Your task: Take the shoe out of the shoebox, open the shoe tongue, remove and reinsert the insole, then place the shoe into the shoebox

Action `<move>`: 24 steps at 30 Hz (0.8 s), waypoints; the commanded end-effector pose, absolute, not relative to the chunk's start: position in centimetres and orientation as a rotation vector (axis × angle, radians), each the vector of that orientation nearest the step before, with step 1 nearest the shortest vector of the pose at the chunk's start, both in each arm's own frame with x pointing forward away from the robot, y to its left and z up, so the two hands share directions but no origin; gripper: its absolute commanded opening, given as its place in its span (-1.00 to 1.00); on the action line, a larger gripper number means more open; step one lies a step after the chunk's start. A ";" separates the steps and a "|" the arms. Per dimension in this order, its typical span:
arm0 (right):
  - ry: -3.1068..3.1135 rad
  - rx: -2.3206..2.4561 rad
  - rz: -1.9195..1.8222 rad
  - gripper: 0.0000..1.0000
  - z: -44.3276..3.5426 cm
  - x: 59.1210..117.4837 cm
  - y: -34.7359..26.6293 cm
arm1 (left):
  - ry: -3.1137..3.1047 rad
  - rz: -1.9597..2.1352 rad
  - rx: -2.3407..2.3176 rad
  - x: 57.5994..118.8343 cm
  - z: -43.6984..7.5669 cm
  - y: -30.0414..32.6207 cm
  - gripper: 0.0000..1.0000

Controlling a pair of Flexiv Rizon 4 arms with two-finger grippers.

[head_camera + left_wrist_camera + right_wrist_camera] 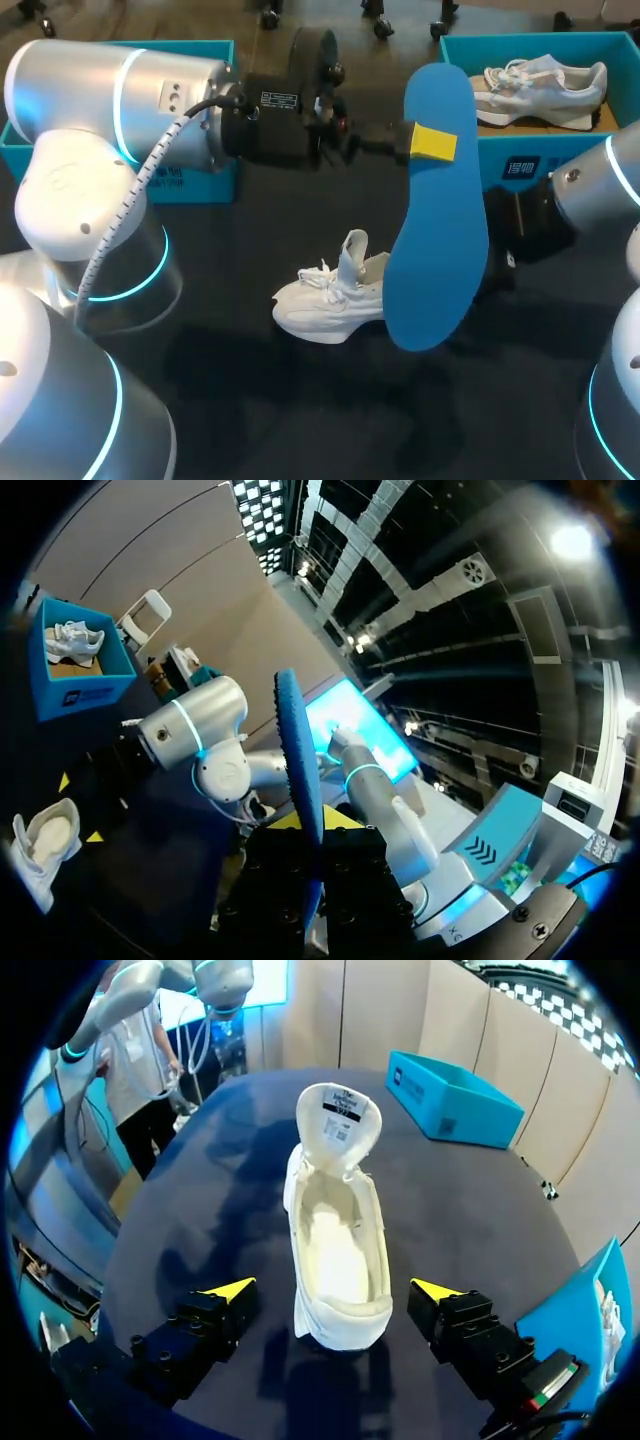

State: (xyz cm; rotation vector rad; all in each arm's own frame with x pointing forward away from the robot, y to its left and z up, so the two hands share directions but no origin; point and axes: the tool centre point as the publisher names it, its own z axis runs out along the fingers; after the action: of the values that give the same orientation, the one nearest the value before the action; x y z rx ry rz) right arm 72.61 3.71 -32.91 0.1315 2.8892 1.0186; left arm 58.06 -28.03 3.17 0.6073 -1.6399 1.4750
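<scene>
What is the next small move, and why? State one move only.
Probably the left gripper should lower the blue insole toward the opening of the white shoe. It holds the insole raised above the table, the tongue is pulled up so the shoe lies open, and the right gripper sits open either side of the heel.

The bench (300,420) is a broad, dark, matte surface of one plain colour, with soft, blurred shadows lying across its middle and toward its near edge.

The smallest print on the shoe tongue (339,1118) is illegible.
</scene>
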 end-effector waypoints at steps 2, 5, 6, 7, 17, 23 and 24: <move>2.906 0.136 0.974 1.00 -32.9 72.7 4.0 | -1.640 1.476 0.608 58.0 3.1 -28.1 -1.00; 2.906 0.136 0.974 1.00 -32.9 72.7 4.0 | -1.640 1.476 0.608 58.0 3.1 -28.1 -1.00; 2.906 0.136 0.974 1.00 -32.9 72.7 4.0 | -1.640 1.476 0.608 58.0 3.1 -28.1 -1.00; 2.906 0.136 0.974 1.00 -32.9 72.7 4.0 | -1.640 1.476 0.608 58.0 3.1 -28.1 -1.00; 2.928 0.067 0.811 1.00 -31.5 73.2 3.2 | -1.640 1.476 0.608 58.0 3.1 -28.1 -1.00; 2.980 0.075 0.672 1.00 -30.7 73.8 2.3 | -1.640 1.476 0.608 58.0 3.1 -28.1 -1.00; 2.987 0.078 0.640 1.00 -30.5 73.9 2.2 | -1.640 1.476 0.608 58.0 3.1 -28.1 -1.00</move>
State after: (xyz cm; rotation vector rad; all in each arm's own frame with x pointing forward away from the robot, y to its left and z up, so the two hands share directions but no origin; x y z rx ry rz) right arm 73.70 2.15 -31.53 0.0714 2.9453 0.7655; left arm 58.06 -28.03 3.17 0.6072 -1.6398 1.4750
